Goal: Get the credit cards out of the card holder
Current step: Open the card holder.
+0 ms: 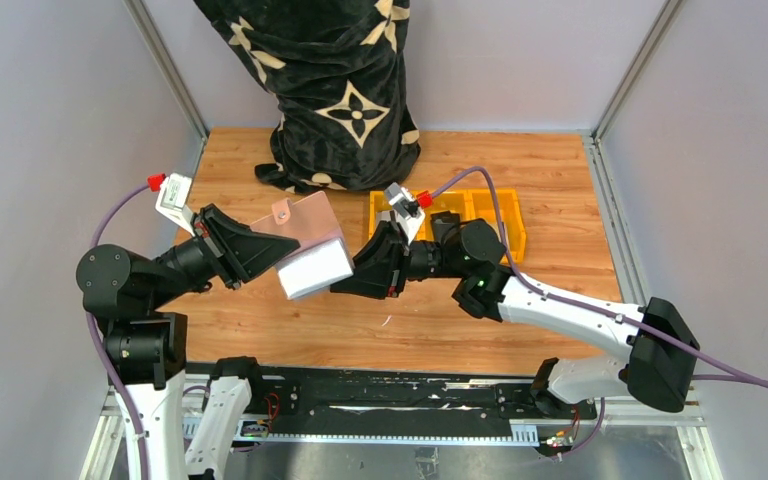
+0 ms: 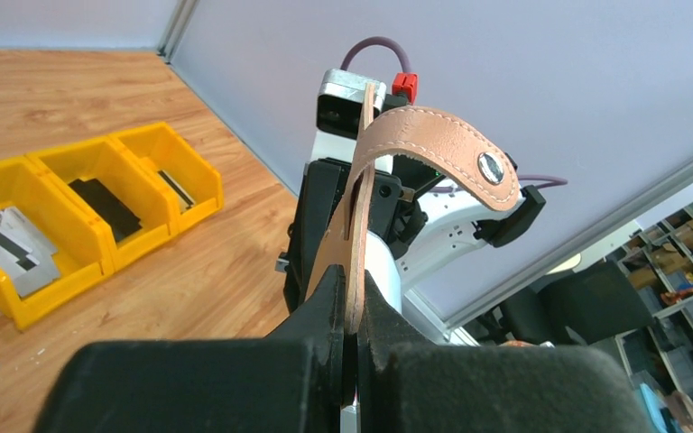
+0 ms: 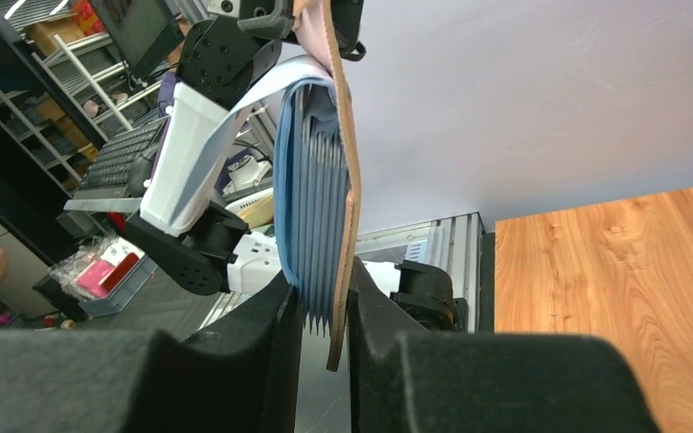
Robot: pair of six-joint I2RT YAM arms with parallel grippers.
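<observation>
Top external: the brown leather card holder hangs above the wooden worktop, between both arms. The left gripper jaws clamp its flap; the right gripper jaws pinch its pale blue leaves.

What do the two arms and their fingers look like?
Both alike: left arm and right arm have black rounded joints and white links. Fingers are chunky matte black. Each wrist carries a white camera block with a red connector and a purple cable. A green light shows on the right arm.
</observation>
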